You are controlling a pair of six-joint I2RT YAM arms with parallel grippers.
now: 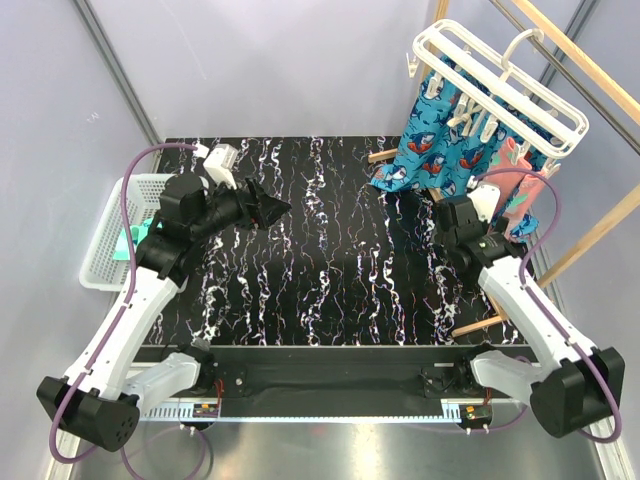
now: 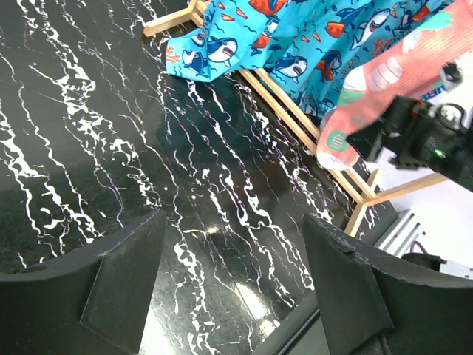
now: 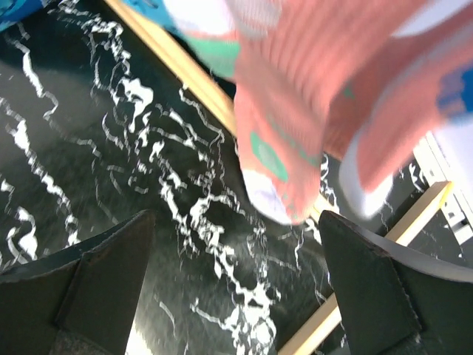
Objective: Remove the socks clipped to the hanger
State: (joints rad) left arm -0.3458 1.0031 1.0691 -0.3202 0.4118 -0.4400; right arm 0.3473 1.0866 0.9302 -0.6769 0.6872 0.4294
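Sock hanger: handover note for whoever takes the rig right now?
Left gripper open, empty, above the table.
Right gripper open, empty, facing the toes of the salmon-pink socks.
Blue shark socks and the salmon-pink socks hang from the white hanger, back right.
Something mint-green lies in the white basket, far left; likely a removed sock.
Left to do: unclip everything on the hanger.

The salmon-pink socks (image 3: 295, 111) hang smeared with blur in the right wrist view, cut off at twelve o'clock. Overhead at nine o'clock, the left arm (image 1: 130, 310) hides part of the white basket (image 1: 103, 240).
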